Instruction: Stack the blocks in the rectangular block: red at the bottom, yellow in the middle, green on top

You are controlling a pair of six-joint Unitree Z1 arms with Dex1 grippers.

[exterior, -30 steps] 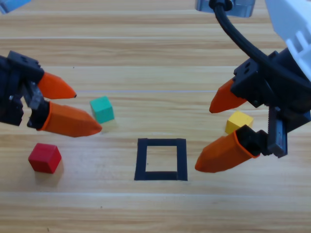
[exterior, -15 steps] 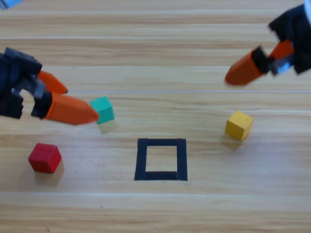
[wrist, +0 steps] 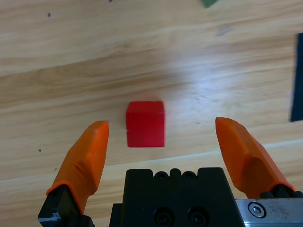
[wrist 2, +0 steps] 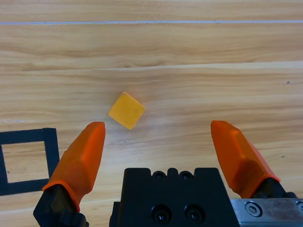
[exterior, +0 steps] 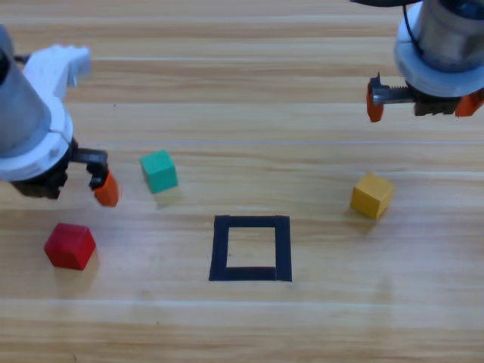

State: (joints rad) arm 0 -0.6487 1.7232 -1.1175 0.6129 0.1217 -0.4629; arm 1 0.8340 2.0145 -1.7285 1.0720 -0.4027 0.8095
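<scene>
High view, contents by size. Wooden table point(exterior: 242, 333): plank surface, bearing all items. Left gripper point(wrist: 163, 146): at the left edge, pointing straight down above the table between the red and green cubes; jaws spread wide, holding nothing; the left wrist view places the red cube on the table between its two jaws, apart from both. Right gripper point(wrist 2: 161, 151): at the far right, likewise pointing down, jaws spread wide and empty; the yellow cube lies on the table below it, touching neither jaw. Rectangular block point(exterior: 250, 248): black tape outline, centre near side, bare wood inside. Red cube point(exterior: 69, 246): near left, well apart from the outline. Green cube point(exterior: 159, 170): left of centre, beyond the outline. Yellow cube point(exterior: 371, 195): right of the outline, turned at an angle.
</scene>
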